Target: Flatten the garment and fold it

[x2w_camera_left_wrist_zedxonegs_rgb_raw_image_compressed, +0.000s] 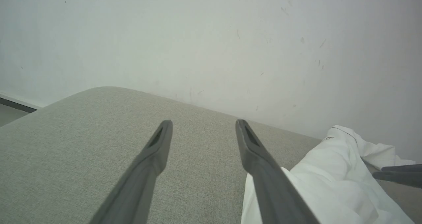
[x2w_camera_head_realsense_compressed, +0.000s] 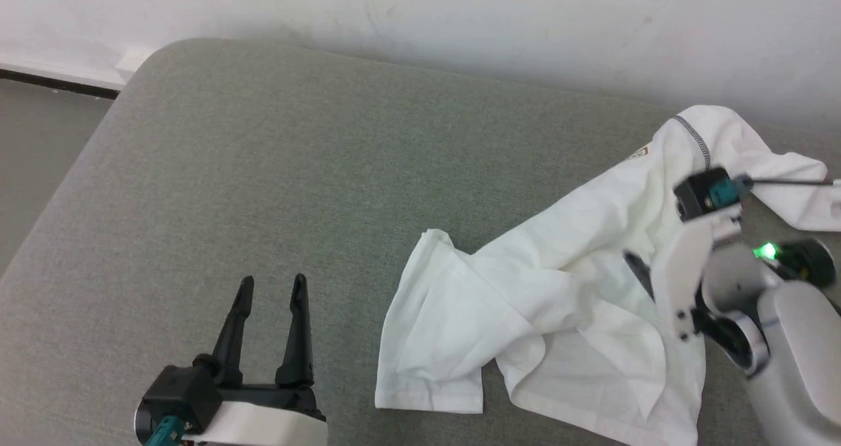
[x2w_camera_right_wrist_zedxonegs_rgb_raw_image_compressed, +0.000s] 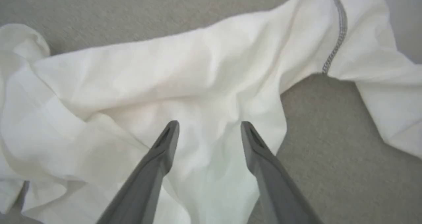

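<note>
Soft, even, diffuse daylight; faint shadows; slightly blurred wrist views, mild wide-angle distortion at edges.

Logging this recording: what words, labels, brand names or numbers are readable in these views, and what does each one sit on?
Nothing here is legible.
Small patch with a brownish edge, on the white garment: its marking is too small and blurred to read.

Thin crumpled cloth garment [x2w_camera_head_realsense_compressed: 558,288], matt coarse-woven cushion [x2w_camera_head_realsense_compressed: 263,190], scuffed matt wall [x2w_camera_head_realsense_compressed: 460,12]
</note>
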Robot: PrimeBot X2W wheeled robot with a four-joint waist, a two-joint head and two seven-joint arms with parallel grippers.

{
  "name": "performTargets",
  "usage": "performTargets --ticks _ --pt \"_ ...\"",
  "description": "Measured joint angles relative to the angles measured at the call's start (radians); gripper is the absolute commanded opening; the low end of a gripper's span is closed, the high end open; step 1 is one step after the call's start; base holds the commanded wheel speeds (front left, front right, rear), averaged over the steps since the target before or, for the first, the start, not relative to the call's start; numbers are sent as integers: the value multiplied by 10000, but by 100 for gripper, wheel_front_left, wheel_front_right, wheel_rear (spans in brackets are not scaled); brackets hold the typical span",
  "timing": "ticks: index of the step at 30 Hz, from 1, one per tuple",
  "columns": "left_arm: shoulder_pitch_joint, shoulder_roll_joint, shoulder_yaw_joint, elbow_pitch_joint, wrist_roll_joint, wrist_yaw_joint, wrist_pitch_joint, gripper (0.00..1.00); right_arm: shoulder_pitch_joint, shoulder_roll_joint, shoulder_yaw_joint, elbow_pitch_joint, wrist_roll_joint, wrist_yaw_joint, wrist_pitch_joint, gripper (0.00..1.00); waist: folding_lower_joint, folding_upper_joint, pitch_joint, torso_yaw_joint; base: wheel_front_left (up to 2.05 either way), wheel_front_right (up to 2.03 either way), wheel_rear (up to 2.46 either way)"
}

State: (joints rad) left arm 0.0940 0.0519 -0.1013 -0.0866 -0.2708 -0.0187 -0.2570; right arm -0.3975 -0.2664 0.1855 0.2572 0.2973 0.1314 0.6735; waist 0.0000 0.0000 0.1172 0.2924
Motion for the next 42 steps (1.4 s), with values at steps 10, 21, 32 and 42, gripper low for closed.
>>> performTargets --ticks 10,21,32,42 --pt "-55 2 -35 17 -2 -81 0 100 1779 123 -736 -732 -426 0 1964 100 0 2 434 -81 0 0 0" --pt "-245 0 -6 144 159 -155 2 100 1693 708 -1049 -516 -832 0 546 0 1 2 433 -312 0 0 0" --pt "230 0 8 155 251 -155 0 100 3400 332 -3329 -3290 -495 0 451 0 0 2 -478 -1007 0 0 0" --pt "473 23 -13 123 253 -157 0 100 8041 932 -4913 -4514 -662 0 2255 0 -1 2 -717 -1352 0 0 0"
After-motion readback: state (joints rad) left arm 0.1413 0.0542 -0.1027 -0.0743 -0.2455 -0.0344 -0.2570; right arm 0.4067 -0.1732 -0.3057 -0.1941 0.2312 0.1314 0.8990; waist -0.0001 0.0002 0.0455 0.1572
